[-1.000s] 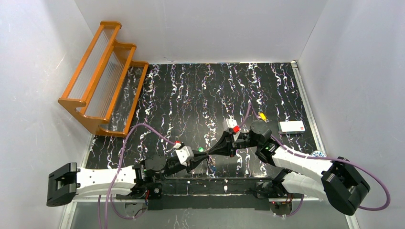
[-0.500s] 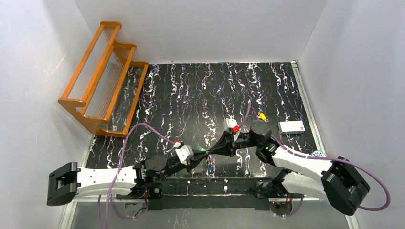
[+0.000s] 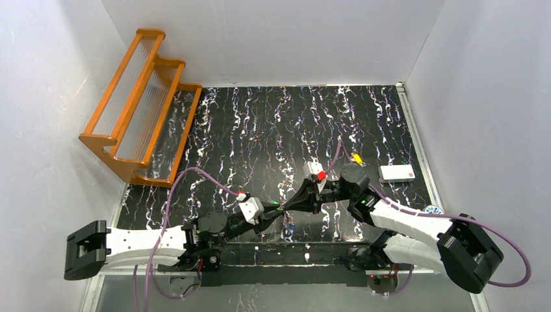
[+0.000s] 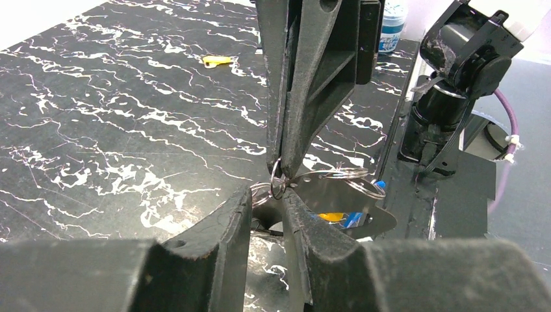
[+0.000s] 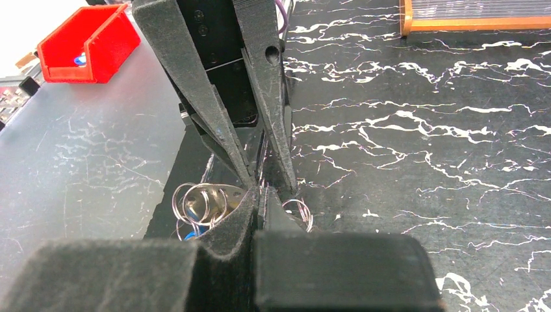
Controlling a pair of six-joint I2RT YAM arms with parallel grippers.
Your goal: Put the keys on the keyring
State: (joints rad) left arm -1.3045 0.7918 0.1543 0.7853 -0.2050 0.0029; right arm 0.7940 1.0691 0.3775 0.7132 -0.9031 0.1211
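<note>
2 robot arms meet nose to nose just inside the near edge of the black, white-veined worktop (image 3: 273, 130), about midway along it. The right gripper (image 4: 281, 174) is clamped tight on a thin wire ring of the keyring (image 4: 338, 194), a grey-silver flat metal fob carrying several wire loops, which hangs just above the near edge. The left gripper (image 4: 268, 203) stands with its jaws narrowly parted, its black fingertips (image 5: 245, 175) flanking the right gripper's tip; more wire loops lie in the gap, and whether the pads press on them cannot be told. Under the fob show 1 small key with a blue plastic head (image 4: 353, 220) and 1 with an orange head (image 4: 331, 216), both close against the metal. A small yellow-headed key (image 3: 357, 158) lies loose on the worktop, well apart toward the right edge, near a white card with a red mark (image 3: 397, 172). An orange stepped rack with clear panels (image 3: 140, 104) leans at the far left corner.
</note>
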